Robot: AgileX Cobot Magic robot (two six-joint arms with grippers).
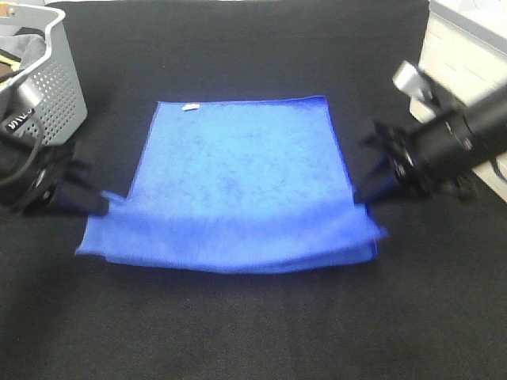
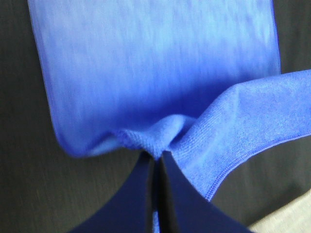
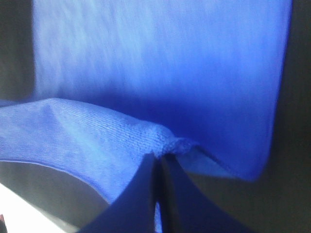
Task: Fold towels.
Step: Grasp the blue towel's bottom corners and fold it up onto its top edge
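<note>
Noted: left gripper (image 2: 156, 156) and right gripper (image 3: 158, 156) each clamped a near corner of the blue towel (image 1: 238, 182), the raised edge sagging between them over the part lying flat on the black table (image 1: 238, 332). Risk: unequal travel would skew the fold, and a thin pinch might slip. Wrist views showed the bites, apparently blurred in the high view, which alone showed the far-edge white tag (image 1: 190, 107).

Bright royal-blue rectangular microfibre towel (image 1: 238, 166), soft, matt, fine looped nap with stitched edges, black woven-cloth surface (image 1: 253, 332), matt and faintly grained, perforated grey plastic basket (image 1: 59, 87), smooth-walled, dark smooth matt fingers (image 2: 126, 208)
</note>
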